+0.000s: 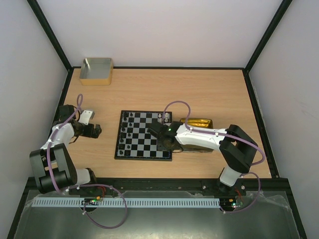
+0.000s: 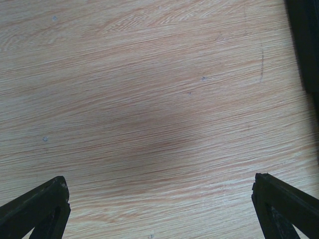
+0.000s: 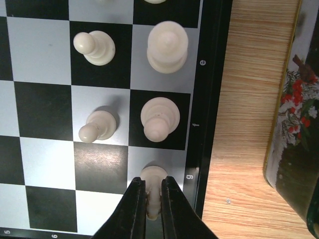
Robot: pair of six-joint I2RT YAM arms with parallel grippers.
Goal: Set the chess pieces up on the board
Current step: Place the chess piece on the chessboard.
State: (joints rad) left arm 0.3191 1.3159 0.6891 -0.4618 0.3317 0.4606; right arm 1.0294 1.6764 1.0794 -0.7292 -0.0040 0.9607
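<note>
The board (image 1: 144, 135) lies mid-table, with black pieces (image 1: 125, 133) along its left columns and cream pieces (image 1: 162, 118) near its right edge. My right gripper (image 1: 165, 141) is over the board's right side. In the right wrist view it (image 3: 153, 199) is shut on a cream-white piece (image 3: 153, 178) standing on the pale g-file edge square. Other cream pieces (image 3: 159, 118) stand on squares beyond it on the board (image 3: 42, 104). My left gripper (image 1: 97, 131) rests left of the board, open and empty over bare wood (image 2: 159, 119).
A shiny gold tin (image 1: 197, 123) lies just right of the board, under my right arm, and shows in the right wrist view (image 3: 294, 119). A grey box with tan rim (image 1: 96, 70) stands at the back left corner.
</note>
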